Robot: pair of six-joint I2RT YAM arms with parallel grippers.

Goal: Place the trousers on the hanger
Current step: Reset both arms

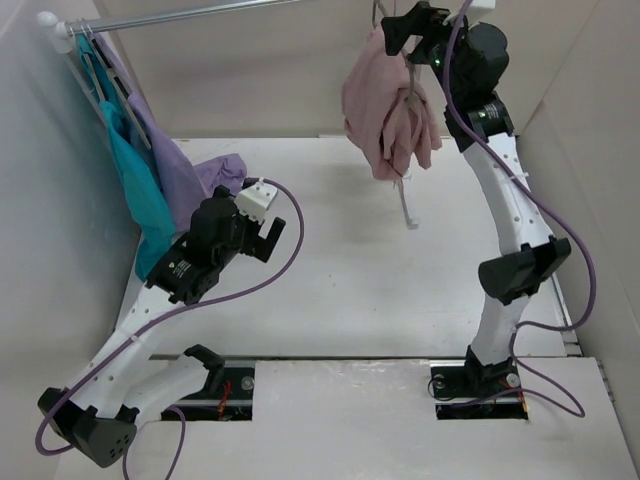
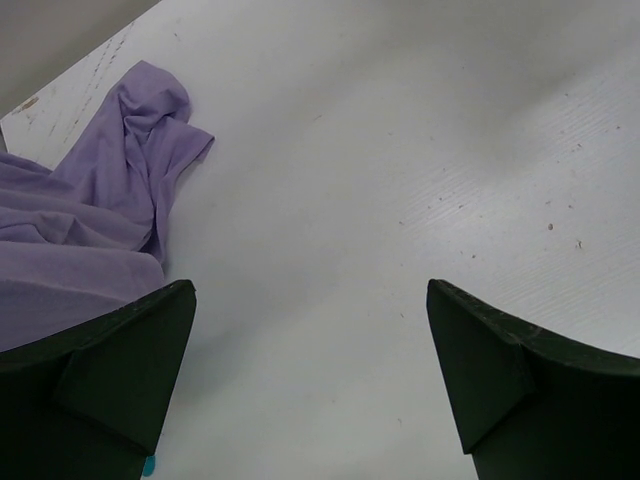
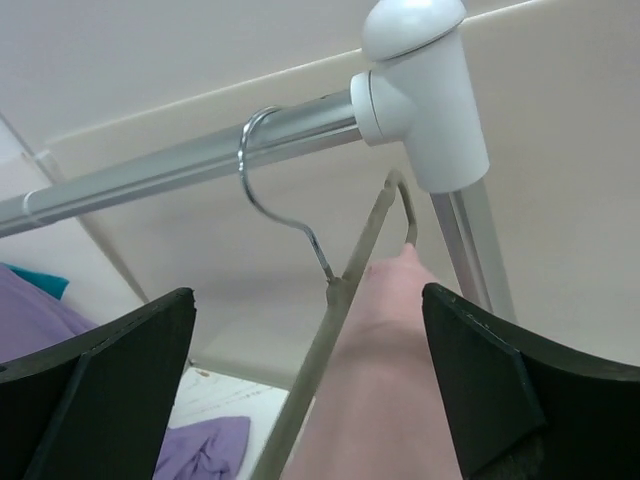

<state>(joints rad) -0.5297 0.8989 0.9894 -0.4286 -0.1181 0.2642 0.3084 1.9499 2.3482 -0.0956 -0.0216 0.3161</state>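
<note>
The dusty-pink trousers hang bunched over the grey-taupe hanger, and the rail stand's foot sticks out below the fabric. In the right wrist view the hanger has its wire hook over the metal rail, and the trousers show only in the right part of the space between my fingers. My right gripper is open, high up at the hanger's top, its jaws wide on either side of the fabric. My left gripper is open and empty, well above the bare table.
A lilac garment and a teal garment hang from the rail's left end, the lilac one trailing onto the table. A white rail joint and its post stand just right of the hanger. Walls enclose the table.
</note>
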